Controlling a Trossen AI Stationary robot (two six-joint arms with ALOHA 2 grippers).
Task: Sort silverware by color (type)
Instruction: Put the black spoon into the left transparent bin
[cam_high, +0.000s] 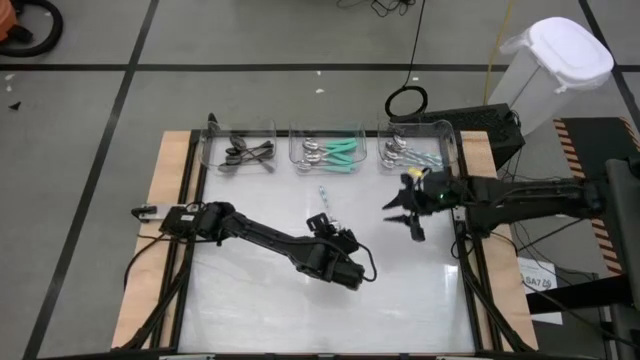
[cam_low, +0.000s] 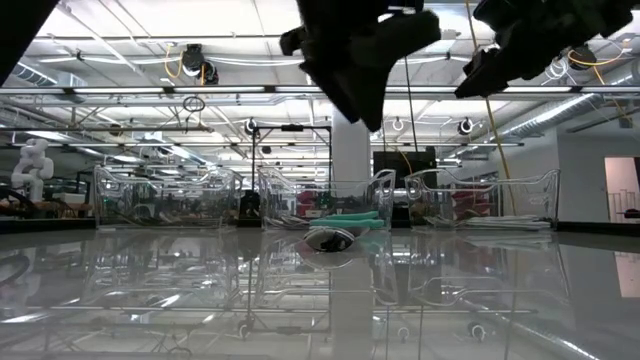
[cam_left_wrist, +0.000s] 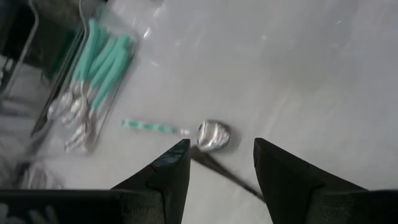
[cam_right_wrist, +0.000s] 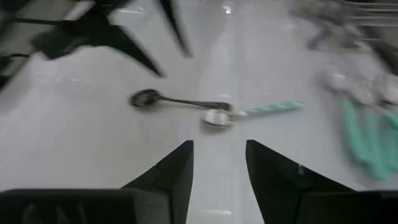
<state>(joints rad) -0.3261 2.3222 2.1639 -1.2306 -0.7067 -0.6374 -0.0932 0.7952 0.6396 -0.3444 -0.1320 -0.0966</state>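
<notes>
Left gripper (cam_high: 327, 222) hangs above mid-table, fingers (cam_left_wrist: 163, 174) apart, nothing between them; left wrist view shows a teal-striped spoon (cam_left_wrist: 186, 131) on the white table (cam_high: 400, 300) just ahead of the fingertips, with a dark spoon (cam_left_wrist: 227, 177) lying partly in the gap between them, its bowl end hidden. From the right wrist view the dark spoon (cam_right_wrist: 171, 99) lies almost end to end with the striped spoon (cam_right_wrist: 249, 113); whether they touch is unclear. High view: striped spoon (cam_high: 325, 198) sits loose on the table below the middle bin, just beyond the left gripper. Along the far edge, three clear bins in a row: left bin (cam_high: 212, 135) holds the dark silverware (cam_high: 245, 153); middle bin (cam_high: 298, 132) holds the teal-handled spoons (cam_high: 335, 155); right bin (cam_high: 450, 135) holds pale-handled silverware (cam_high: 405, 153). Right gripper (cam_high: 404, 211) hovers over the table just below the right bin, to the right of the loose spoons, fingers (cam_right_wrist: 171, 171) spread, empty. Low view: both arms dark overhead, bins across the back, the loose spoon (cam_low: 330, 240) low on the glossy surface in front of the middle bin. White lidded container (cam_high: 550, 65) stands off the table at far right.
</notes>
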